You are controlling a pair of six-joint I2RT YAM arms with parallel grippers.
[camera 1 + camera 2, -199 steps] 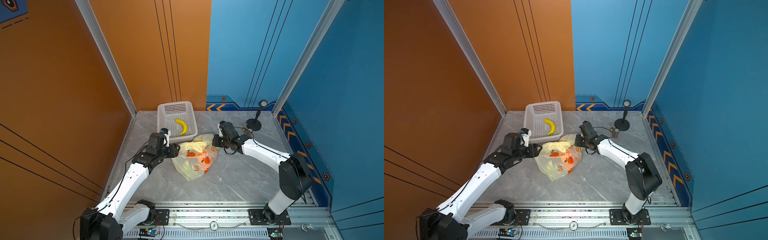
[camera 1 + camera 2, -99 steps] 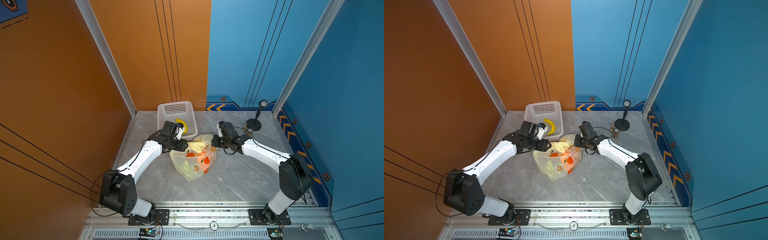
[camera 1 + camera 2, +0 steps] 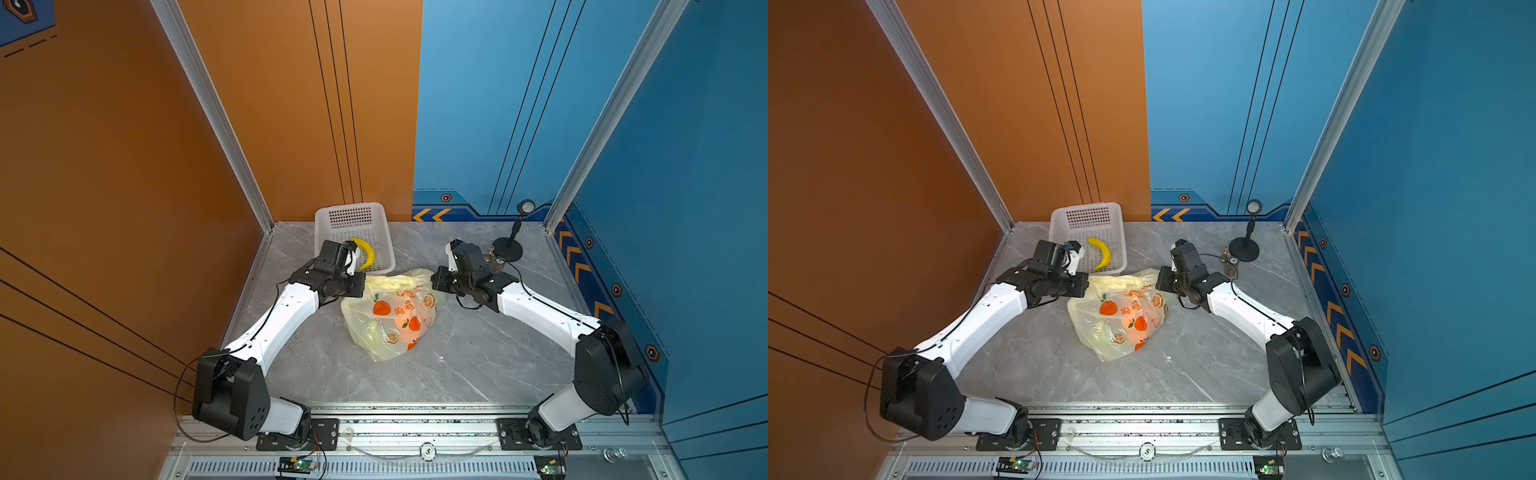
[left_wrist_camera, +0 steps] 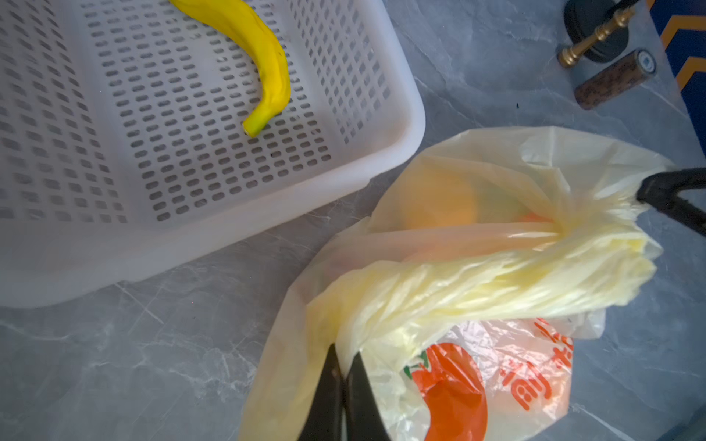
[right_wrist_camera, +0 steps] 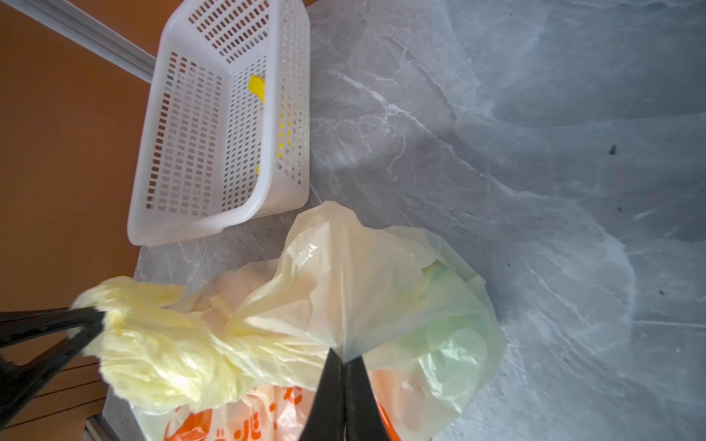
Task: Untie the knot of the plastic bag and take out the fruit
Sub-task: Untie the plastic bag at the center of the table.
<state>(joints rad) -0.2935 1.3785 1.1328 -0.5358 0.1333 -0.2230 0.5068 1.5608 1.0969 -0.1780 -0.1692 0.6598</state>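
Your left gripper (image 4: 342, 357) and right gripper (image 5: 344, 357) each pinch the plastic bag's (image 3: 388, 328) bunched top, just beside the basket (image 3: 322, 216).

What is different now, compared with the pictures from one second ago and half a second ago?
The left tool moved in toward the pale-yellow printed plastic bag and closed on the end of its twisted handle bunch. The right tool stayed shut on the bag's other side. The bag's top shifted and its printed front opened out; the white perforated plastic basket and the yellow banana did not move.
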